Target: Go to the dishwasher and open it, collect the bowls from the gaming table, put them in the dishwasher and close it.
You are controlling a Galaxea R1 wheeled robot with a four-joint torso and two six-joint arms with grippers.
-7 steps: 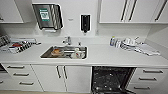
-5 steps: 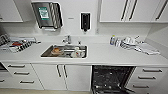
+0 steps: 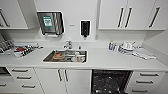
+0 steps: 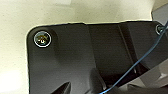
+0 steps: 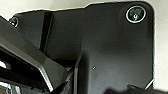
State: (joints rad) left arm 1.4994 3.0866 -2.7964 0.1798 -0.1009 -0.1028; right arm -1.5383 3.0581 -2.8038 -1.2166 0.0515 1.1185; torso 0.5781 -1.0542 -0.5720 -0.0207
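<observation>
Slightly farther from dishwasher, dark interior exposed

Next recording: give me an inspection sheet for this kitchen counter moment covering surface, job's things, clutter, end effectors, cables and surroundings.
Surface: white counter with an inset steel sink.
Job's things: dishwasher below the counter, right of the sink, dark interior exposed, so it looks open; bowls and gaming table nothing seen.
Clutter: dishes in the sink; a tray of items at the counter's left; bottles and papers at its right.
End effectors: fingers cannot be judged open or shut.
Cables: a thin blue wire crosses the left wrist view.
Surroundings: white wall cabinets, a paper towel dispenser, a black soap dispenser, drawers under the counter.
</observation>
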